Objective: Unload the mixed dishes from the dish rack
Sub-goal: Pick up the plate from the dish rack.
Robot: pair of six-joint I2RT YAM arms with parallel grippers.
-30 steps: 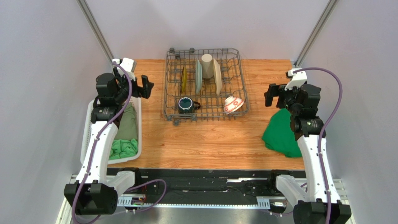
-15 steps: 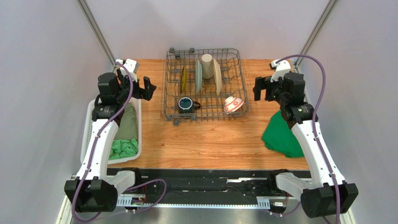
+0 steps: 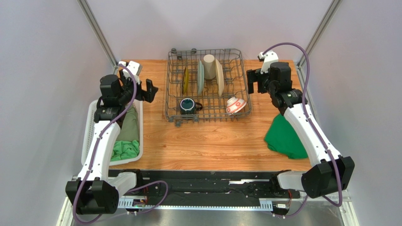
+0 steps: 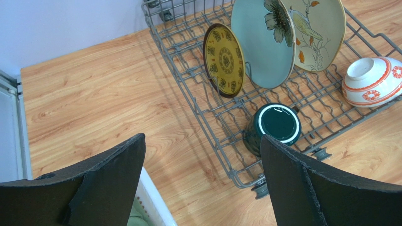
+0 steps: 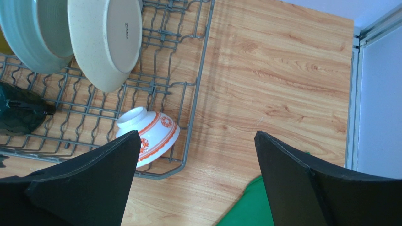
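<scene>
**Hovering on both flanks of a loaded rack**

I have the left pincer point(image 4: 202, 141) spread wide and holding nothing, out over the wood-grain tabletop point(image 3: 212, 141) to the left of the dark grey wire dish rack point(image 3: 214, 101). The right pincer point(image 5: 197, 136) is just as wide and just as empty, above the tabletop just right of the rack.

All six pieces sit in the rack. The yellow patterned plate point(image 4: 224, 60), pale green plate point(image 4: 264, 44) and cream plate with a bird point(image 4: 318, 33) stand on edge between the tines. The plain beige tumbler point(image 3: 209, 66) is between the green and cream plates, and the dark teal mug point(image 4: 273, 127) is at the near-left.

The small red-and-white bowl point(image 5: 148, 136) lies tipped on its side against the near-right rim, and I judge it the likeliest first pick for the right arm. Its glazed, rounded wall could squirt out of a pinch taken too low. A finger coming down blind may also strike the rim wire instead.

The green and cream plates stand apart, with the tumbler between them. A finger pushed between them could knock one over, and pulling a plate sideways rather than straight up would catch it on the tines. The green cloth point(image 3: 285, 136) takes up part of the landing room on the right.
</scene>
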